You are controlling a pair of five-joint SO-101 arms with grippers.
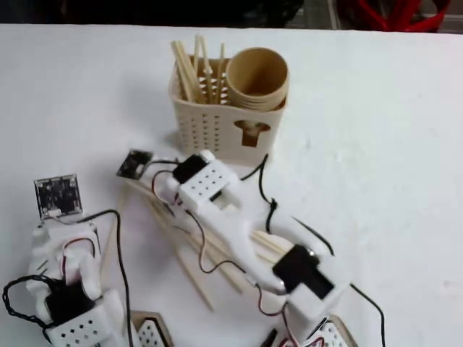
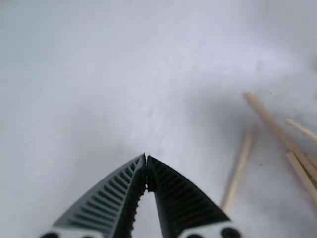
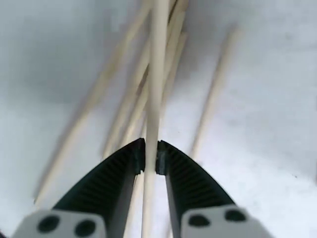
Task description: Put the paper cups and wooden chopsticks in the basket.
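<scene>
R fingers [image 3: 114,181] clamped on one stick [image 3: 157,74] over pile [image 1: 195,282] near basket [image 1: 210,134], arm side. L fingers [image 2: 116,198] together, empty. Cups [image 1: 258,72] in basket. Stick: light, stiff, slick. You'd grip mid-length, else it likely pivots.

A white table [image 1: 391,144] spreads from the near edge of the high view almost to the top. Its surface is plain, matte and faintly mottled, with soft grey shadows over the near half. The wrist views show the same pale, unpatterned surface close up. The table's far edge runs straight across the top of the high view. Beyond it lies a dark strip [image 1: 145,11] of the room behind. At the top right, past that edge, is a red thing [image 1: 394,14] with curved, glossy parts. Just beside it, toward the middle, is a small grey patch [image 1: 318,9].
</scene>
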